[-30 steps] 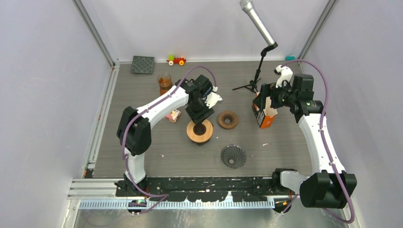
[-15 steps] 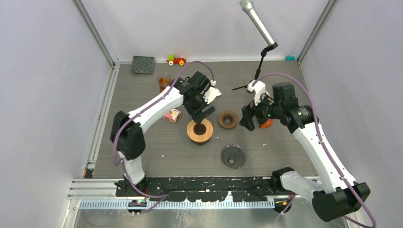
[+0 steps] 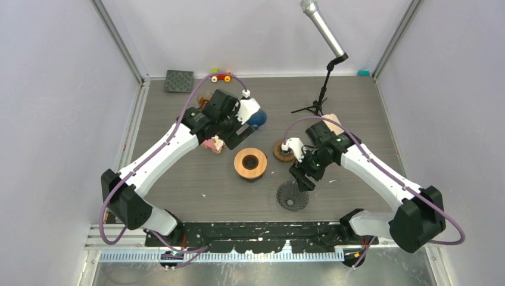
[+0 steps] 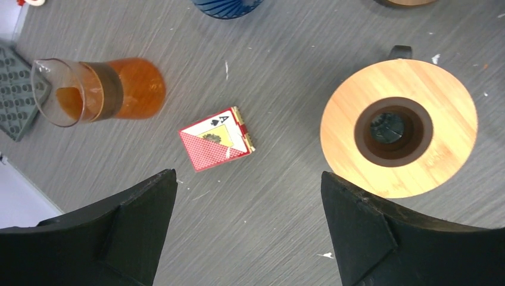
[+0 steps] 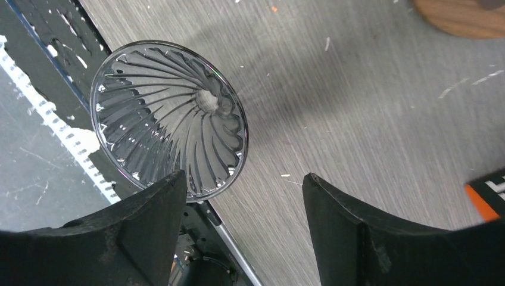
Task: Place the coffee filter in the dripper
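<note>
Toward the near edge of the counter (image 3: 178, 185), right of centre, the ribbed glass dripper (image 3: 292, 196) stands mouth up and empty, ready to take a filter. Just above it and a little farther back hangs the right pincer (image 3: 302, 174), its fingers spread wide and holding nothing. In its wrist view the dripper's rim reaches in between the two fingers, so this looks more like the approach to a grasp than a pass over it.

No coffee filter shows anywhere. An orange-and-black box (image 5: 488, 190), only a corner of it visible to the right of the dripper, may hold them, though I cannot tell.

The left pincer (image 4: 247, 176) is also wide open and empty. It hovers a little left of centre over bare counter, between a pack of cards (image 4: 215, 140) and a round wooden stand (image 4: 399, 128). Held there, it seems placed to leave the dripper's side free.
</note>
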Robot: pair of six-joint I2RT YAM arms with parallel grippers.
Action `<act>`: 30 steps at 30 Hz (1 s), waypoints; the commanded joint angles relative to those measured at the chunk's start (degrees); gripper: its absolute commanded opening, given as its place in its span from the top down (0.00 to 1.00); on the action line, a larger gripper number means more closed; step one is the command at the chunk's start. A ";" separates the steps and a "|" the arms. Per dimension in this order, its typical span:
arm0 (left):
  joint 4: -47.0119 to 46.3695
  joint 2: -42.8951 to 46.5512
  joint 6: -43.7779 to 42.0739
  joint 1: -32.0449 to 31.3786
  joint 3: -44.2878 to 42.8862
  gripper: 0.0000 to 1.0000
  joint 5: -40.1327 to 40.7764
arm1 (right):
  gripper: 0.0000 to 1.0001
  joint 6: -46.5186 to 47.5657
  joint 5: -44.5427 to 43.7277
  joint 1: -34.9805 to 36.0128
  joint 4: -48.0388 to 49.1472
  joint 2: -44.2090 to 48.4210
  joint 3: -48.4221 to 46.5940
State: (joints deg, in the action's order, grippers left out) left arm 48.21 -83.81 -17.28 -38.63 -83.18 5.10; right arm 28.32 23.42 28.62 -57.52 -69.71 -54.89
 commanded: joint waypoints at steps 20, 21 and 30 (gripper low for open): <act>-8.68 6.94 -3.09 9.10 6.78 0.05 -0.90 | 0.77 0.96 4.39 3.91 -1.27 -12.81 -3.09; -8.58 7.05 -3.30 9.10 7.13 0.05 -0.82 | 0.83 0.60 4.50 3.91 -1.28 -12.82 -3.31; -7.94 9.63 -4.11 9.44 9.61 0.05 -1.33 | 1.00 -2.71 4.39 3.93 -3.23 -11.48 -9.24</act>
State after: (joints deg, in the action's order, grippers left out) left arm 41.82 -77.12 -20.36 -29.58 -73.65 4.91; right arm 27.53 26.98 32.36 -59.13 -82.76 -58.39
